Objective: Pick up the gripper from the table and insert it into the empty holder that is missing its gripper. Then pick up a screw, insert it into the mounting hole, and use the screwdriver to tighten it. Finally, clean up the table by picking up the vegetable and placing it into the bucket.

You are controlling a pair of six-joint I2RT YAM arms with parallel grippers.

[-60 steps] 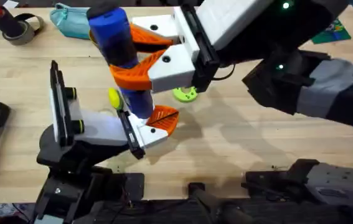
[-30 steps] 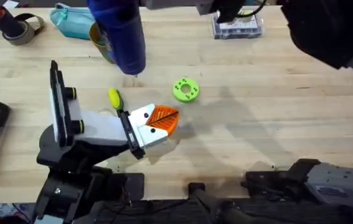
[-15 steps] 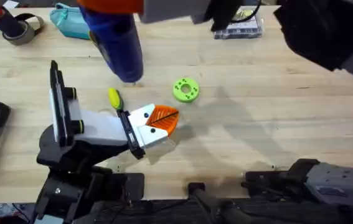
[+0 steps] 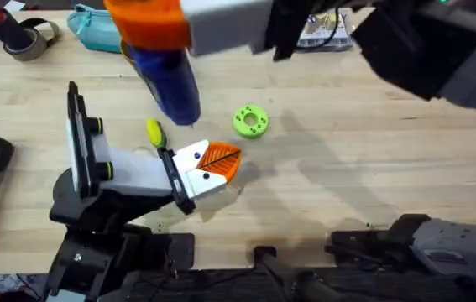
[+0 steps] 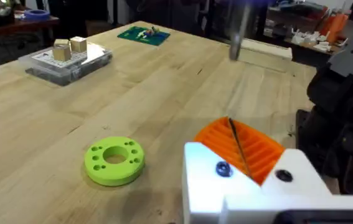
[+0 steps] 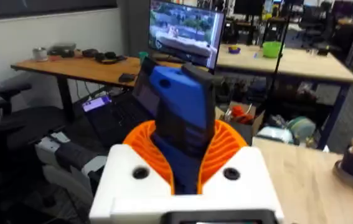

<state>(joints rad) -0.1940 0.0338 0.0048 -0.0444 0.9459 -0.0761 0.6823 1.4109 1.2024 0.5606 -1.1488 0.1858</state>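
While the right gripper (image 6: 185, 171) clamps the screwdriver (image 4: 166, 80) between its orange pads, the tool hangs tip-down above the table (image 4: 372, 159), over the far left part of the wood, with its short metal tip just beyond the left arm's end. That upright hold looks chosen so the tip can come straight down onto a screw head; that is my reading, not something shown. In the right wrist view the blue body sits squarely between the 2 pads, so the grip seems firm.

The left gripper (image 5: 238, 149) rests low, close to the table top, its 2 orange pads pressed together with nothing between them. A green ring (image 4: 251, 121) with small holes lies just beyond it, and a yellow piece with a dark stem (image 4: 154, 132) lies beside the arm. The bucket (image 4: 130, 46) stands at the far edge, half hidden behind the screwdriver, next to a teal pouch (image 4: 95, 25).

No brand, label or writing can be read anywhere.
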